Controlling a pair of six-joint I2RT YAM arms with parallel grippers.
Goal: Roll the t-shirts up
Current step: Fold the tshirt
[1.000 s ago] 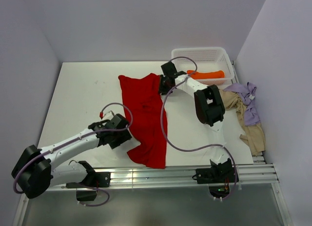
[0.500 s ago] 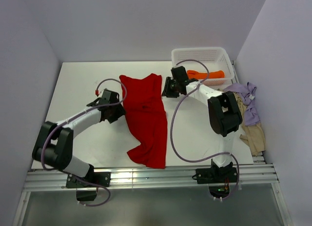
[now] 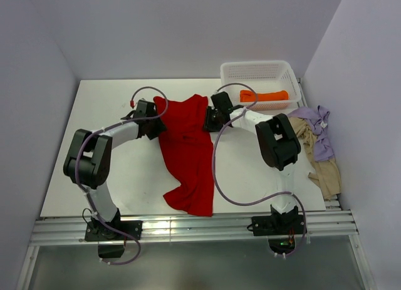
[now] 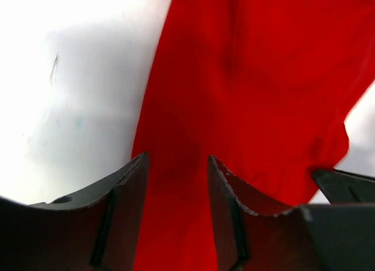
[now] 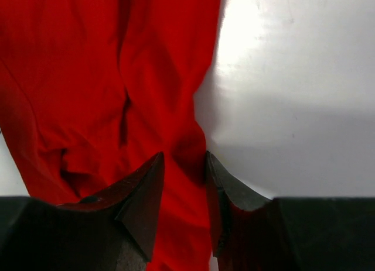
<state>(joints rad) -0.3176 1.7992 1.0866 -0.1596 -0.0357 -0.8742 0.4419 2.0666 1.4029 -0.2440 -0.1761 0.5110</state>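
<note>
The red t-shirt [image 3: 188, 152] lies stretched from the table's back middle toward the front edge, its lower end bunched. My left gripper [image 3: 158, 123] is at the shirt's upper left edge. In the left wrist view its jaws [image 4: 177, 160] stand open over the red t-shirt [image 4: 246, 78]. My right gripper [image 3: 209, 123] is at the upper right edge, and its jaws [image 5: 183, 155] are open too, straddling a fold of the red t-shirt [image 5: 88, 78]. An orange t-shirt [image 3: 266, 96] lies rolled in the basket. Lavender [image 3: 319, 130] and beige [image 3: 326, 168] t-shirts lie heaped at the right.
A white mesh basket [image 3: 257, 66] stands at the back right corner. Purple cables loop from both arms over the white table [image 3: 106, 114]. Walls close in the left, back and right sides. The metal rail [image 3: 188, 227] runs along the front edge.
My left arm has swung from the shirt's lower left side up to its upper left edge, and its jaws have narrowed. My right gripper shifted slightly along the upper right edge.
</note>
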